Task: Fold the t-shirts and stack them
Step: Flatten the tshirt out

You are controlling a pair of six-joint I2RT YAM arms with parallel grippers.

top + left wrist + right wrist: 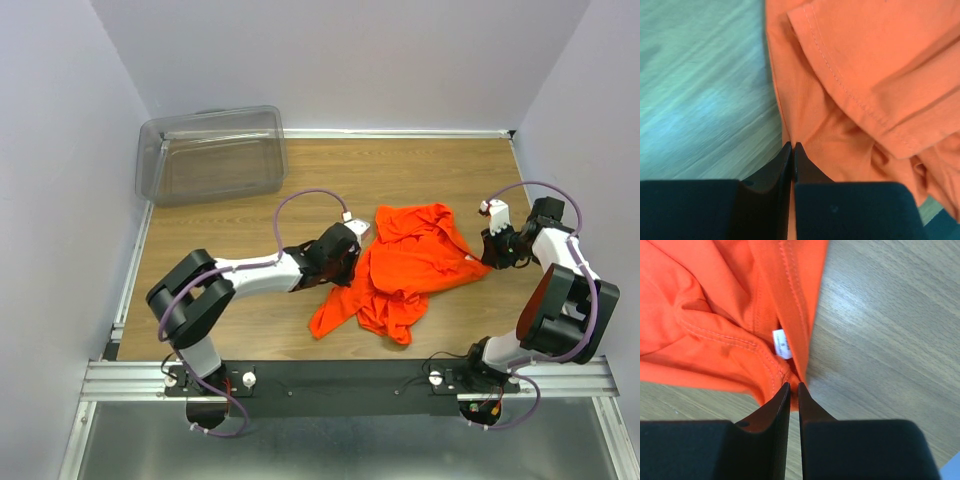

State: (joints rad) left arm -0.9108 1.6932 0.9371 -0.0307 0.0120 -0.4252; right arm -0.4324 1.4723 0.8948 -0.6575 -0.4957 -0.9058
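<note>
Top external view shows the t-shirt (415, 260) crumpled, no fold made; left gripper (792, 148) and right gripper (794, 388) each clench its edge; folding and stacking lie ahead.

A wooden bench (230, 225) of light brown grain fills the middle of the top view, and its surface also shows in both wrist views. At its far left corner sits a clear, grey-tinted plastic bin (212, 153), upright, close to the back wall (350, 60). Pale walls close three sides. Aluminium rails (130, 270) line the bench's left and near edges.
</note>
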